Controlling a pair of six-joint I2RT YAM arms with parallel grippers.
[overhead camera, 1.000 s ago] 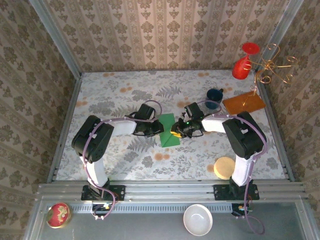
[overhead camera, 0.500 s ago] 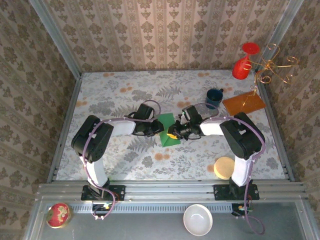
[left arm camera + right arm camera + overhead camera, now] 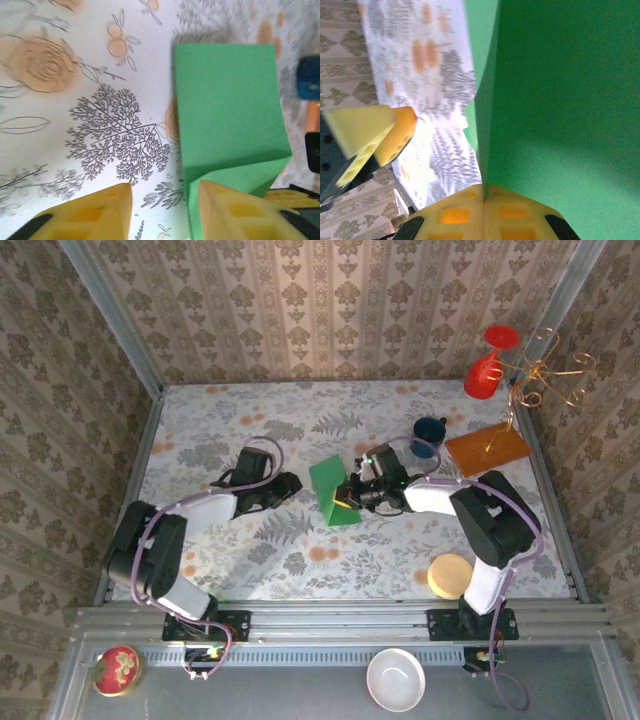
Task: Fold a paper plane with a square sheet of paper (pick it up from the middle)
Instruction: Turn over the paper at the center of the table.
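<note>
Paper (image 3: 328, 485) pinched by right gripper, left gripper free

Bowl (image 3: 396, 679) sits on the near ledge, at 5 o'clock from the paper. Paper lies mid-table (image 3: 250, 550), half folded, with one flap standing up. Right gripper (image 3: 347, 498) is at its 3 o'clock edge, jaws fully closed on that edge. The wrist view shows its pads (image 3: 455, 215) meeting on the green sheet. Left gripper (image 3: 290, 483) is at 9 o'clock, just apart from the paper, jaws partly open and holding nothing. Board (image 3: 487, 447) is at 2 o'clock, mug (image 3: 430, 429) at 1 o'clock.

Bright green paper (image 3: 328, 496), grey-and-orange floral table (image 3: 200, 445).
</note>
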